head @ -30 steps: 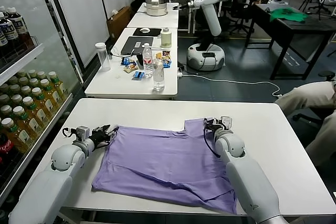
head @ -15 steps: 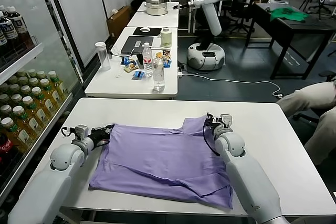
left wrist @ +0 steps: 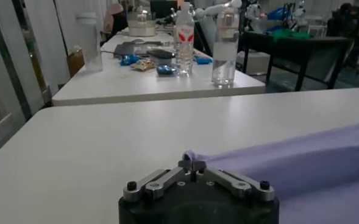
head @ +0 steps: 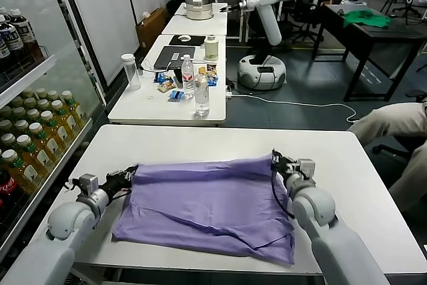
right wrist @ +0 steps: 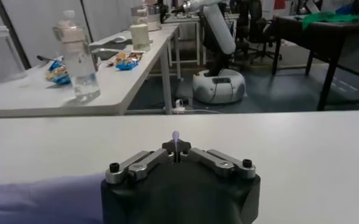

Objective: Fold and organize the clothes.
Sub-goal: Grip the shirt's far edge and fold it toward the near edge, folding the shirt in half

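Observation:
The lavender T-shirt [head: 207, 201] lies spread on the white table [head: 200, 141], its far edge pulled into a straight line between my two grippers. At the shirt's far left corner, my left gripper [head: 131, 175] is shut on the cloth; in the left wrist view the purple fabric [left wrist: 301, 161] runs out from the closed left gripper [left wrist: 192, 163]. My right gripper [head: 275, 162] is shut on the far right corner, and a small tip of fabric [right wrist: 175, 136] pokes up between the closed right gripper [right wrist: 176, 148].
A second white table [head: 153, 98] behind holds water bottles [head: 201, 95], a tall clear cup [head: 131, 71], snacks and a laptop. A drinks cooler [head: 27, 125] stands on the left. A seated person's legs [head: 393, 125] are at the right edge.
Both grippers closed on the shirt's far corners and drew back toward me and outward. The raised collar and sleeve folds flattened, and the far edge is now taut and straight.

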